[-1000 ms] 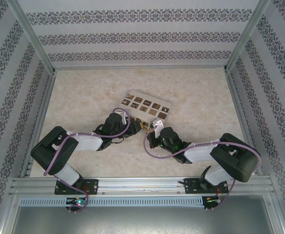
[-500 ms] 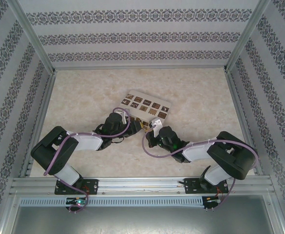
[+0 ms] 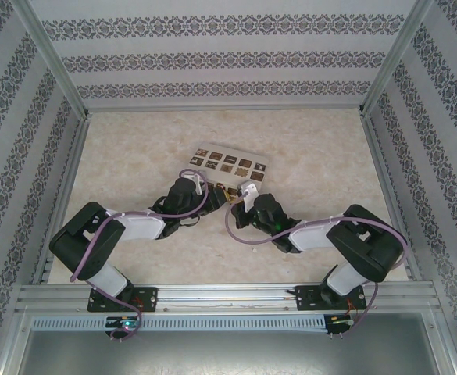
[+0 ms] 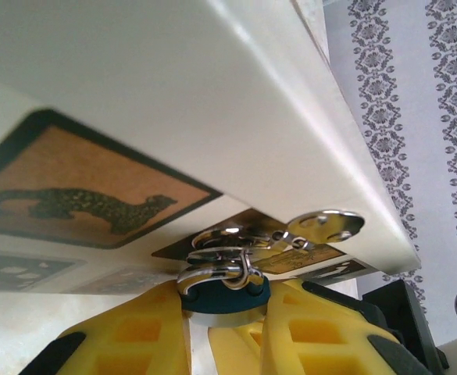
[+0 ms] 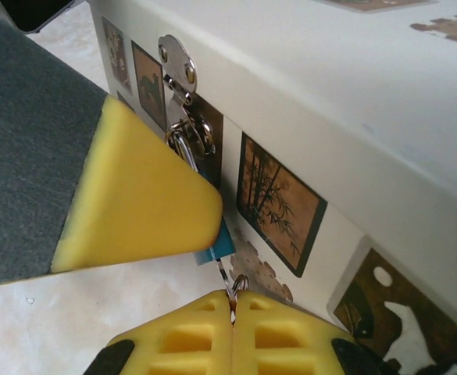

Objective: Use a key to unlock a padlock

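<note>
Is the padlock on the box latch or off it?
On it. The padlock has its silvery shackle looped through the latch ring on the box. Whether the shackle has clicked open cannot be told.

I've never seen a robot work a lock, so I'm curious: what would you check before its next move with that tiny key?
1. Left hand grips the padlock: ok, the teal body sits clamped in it.
2. Right hand holds the key: ok, shut on it, thin blade sticking out.
3. Key aimed at the padlock: ok, the blade runs up to the teal body.
4. Key tip inside the keyhole: cannot tell, that spot is partly hidden.
5. Shackle hooked through the clasp on the box: ok, not yet released.
</note>
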